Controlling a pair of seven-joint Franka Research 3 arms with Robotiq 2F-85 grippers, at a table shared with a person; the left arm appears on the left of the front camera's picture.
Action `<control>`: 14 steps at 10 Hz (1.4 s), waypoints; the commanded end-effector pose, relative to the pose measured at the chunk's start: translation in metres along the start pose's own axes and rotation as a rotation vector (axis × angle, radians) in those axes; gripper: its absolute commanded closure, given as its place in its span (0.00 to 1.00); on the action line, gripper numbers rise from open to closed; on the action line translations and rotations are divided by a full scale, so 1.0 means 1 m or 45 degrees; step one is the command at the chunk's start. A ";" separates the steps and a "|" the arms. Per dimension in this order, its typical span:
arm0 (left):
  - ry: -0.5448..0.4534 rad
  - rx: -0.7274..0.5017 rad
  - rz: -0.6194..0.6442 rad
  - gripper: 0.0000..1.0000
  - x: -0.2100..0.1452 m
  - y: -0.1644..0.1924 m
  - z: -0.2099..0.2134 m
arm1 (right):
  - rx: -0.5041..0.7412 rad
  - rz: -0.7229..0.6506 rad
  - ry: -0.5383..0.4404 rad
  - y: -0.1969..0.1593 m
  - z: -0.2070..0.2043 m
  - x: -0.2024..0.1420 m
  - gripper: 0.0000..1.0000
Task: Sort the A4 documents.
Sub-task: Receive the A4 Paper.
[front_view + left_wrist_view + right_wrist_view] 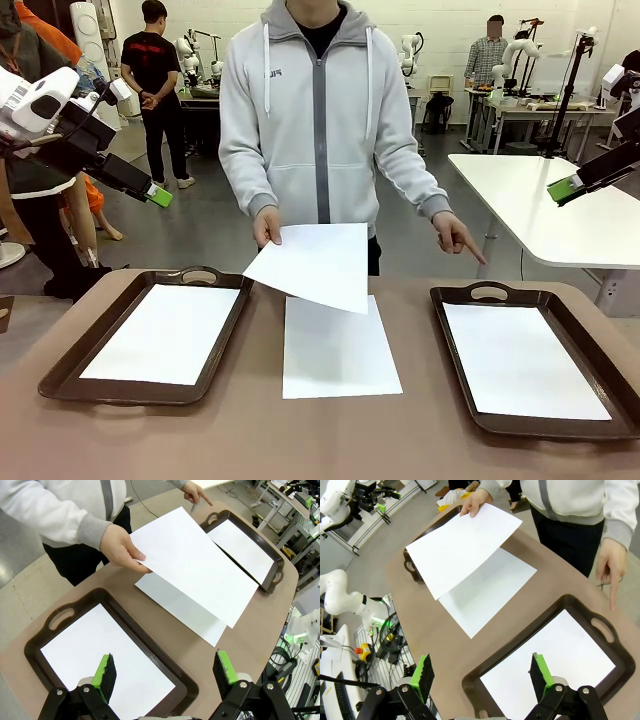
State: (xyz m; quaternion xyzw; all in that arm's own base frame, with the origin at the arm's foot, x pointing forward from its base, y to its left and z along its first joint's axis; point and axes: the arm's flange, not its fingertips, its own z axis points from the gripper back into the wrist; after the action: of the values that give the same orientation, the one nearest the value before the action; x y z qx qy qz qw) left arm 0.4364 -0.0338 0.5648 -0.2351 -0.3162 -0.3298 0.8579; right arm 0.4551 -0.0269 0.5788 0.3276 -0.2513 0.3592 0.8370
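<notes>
Bright, even light; soft shadows.

four white a4 sheets: a left sheet (pixel 165 333) in one tray, a right sheet (pixel 520 360) in the other, a middle sheet (pixel 340 355) on the table (pixel 330 440), a lifted sheet (pixel 315 262) in a hand. two dark brown handled trays, the left tray (pixel 120 392) and the right tray (pixel 550 428). two grippers, left gripper (pixel 165 667) and right gripper (pixel 482 667), each with two green-padded fingers. one person at the table, two hands: a holding hand (pixel 266 227), a pointing hand (pixel 458 235).
</notes>
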 end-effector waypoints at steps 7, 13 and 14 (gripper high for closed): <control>-0.001 -0.001 -0.001 0.00 0.000 0.000 0.000 | 0.000 0.001 -0.001 0.001 0.000 0.000 0.00; -0.001 -0.001 -0.001 0.00 0.000 0.000 0.000 | 0.150 -0.304 -0.031 -0.038 -0.058 0.004 0.00; -0.001 -0.001 -0.001 0.00 0.000 0.000 0.000 | 0.193 -0.370 -0.048 -0.041 -0.075 0.003 0.00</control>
State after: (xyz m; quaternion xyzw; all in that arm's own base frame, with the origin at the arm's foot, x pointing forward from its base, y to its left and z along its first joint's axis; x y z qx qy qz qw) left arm 0.4363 -0.0338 0.5648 -0.2351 -0.3162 -0.3298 0.8579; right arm 0.4930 -0.0050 0.5150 0.4034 -0.1899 0.2769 0.8512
